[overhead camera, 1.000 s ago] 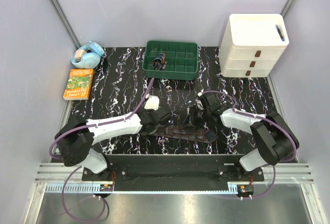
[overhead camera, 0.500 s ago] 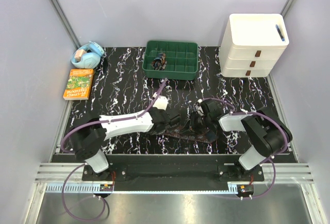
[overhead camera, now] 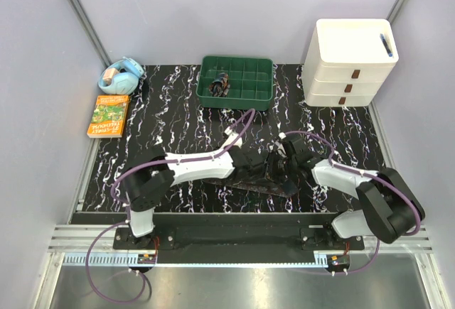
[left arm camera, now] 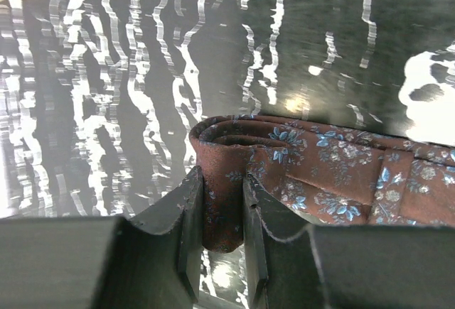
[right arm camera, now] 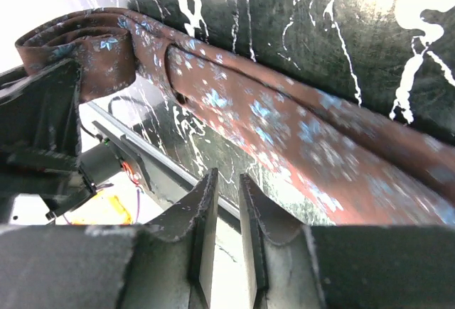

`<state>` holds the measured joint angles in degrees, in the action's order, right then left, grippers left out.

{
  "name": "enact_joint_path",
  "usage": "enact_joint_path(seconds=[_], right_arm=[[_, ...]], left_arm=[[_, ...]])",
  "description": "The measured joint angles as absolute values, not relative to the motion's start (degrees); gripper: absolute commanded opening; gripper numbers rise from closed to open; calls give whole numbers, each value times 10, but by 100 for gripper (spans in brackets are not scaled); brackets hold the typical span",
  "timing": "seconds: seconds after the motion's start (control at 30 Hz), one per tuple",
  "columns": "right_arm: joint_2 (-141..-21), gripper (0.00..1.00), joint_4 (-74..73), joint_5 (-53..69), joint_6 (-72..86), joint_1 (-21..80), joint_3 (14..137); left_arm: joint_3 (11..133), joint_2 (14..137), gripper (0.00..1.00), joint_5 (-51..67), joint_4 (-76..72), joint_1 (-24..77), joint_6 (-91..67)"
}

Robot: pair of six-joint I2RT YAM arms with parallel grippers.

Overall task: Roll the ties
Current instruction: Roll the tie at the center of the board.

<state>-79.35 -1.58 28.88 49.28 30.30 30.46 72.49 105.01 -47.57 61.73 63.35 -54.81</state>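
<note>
Black marbled table surface (overhead camera: 163, 117) carries the work, enclosed by plain grey walls.

1. Task item. One tie (overhead camera: 277, 185) lies on the near middle of the table, between the two arms. The cloth is dark brown-red with small pale blue flowers.
2. Progress. One end is wound into a small, flattened coil (left arm camera: 227, 135) of a few turns. The rest of the strip (right arm camera: 284, 124) runs out flat and unrolled. Judged from this, rolling has begun and most of the length is left to wind.
3. Left gripper (left arm camera: 222, 181). Its fingers pinch the coil from both sides, and the cloth fills the gap.
4. Right gripper (right arm camera: 227, 177). Its fingers stand narrowly parted with nothing between them, just beside the flat strip's edge.
5. Storage. A dark bundle (overhead camera: 220, 84) sits in a front-left compartment of the green tray (overhead camera: 237, 104). Whether it is a finished rolled tie cannot be told.
6. Surroundings. A white drawer unit (overhead camera: 350, 64) stands at the far right, and a book (overhead camera: 109, 116) lies at the left edge.
</note>
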Motion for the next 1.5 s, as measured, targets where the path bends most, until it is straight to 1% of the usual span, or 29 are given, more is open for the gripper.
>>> enact_joint_path(seconds=[0.3,0.47,0.77,1.03,1.17,1.23,1.33,1.5], right_arm=[[-778,26,-61,274,483,302,315],[-769,26,-85,266,474,293,316],[-714,26,-135,257,456,259,323],[-694,26,-158,255,447,251,325],[-685,26,-165,255,446,249,326],[-681,26,-166,255,446,249,326],[-675,26,-170,255,446,248,326],[-667,26,-178,255,446,246,326]], left_arm=[[737,1103,12,-532,708,635,-587],[741,1131,12,-546,723,638,-590],[759,1160,13,-551,719,659,-582],[736,1160,27,-526,620,665,-512],[718,1159,32,-516,578,666,-476],[713,1155,36,-511,566,666,-463],[701,1142,39,-502,546,666,-445],[686,1122,40,-488,523,663,-429]])
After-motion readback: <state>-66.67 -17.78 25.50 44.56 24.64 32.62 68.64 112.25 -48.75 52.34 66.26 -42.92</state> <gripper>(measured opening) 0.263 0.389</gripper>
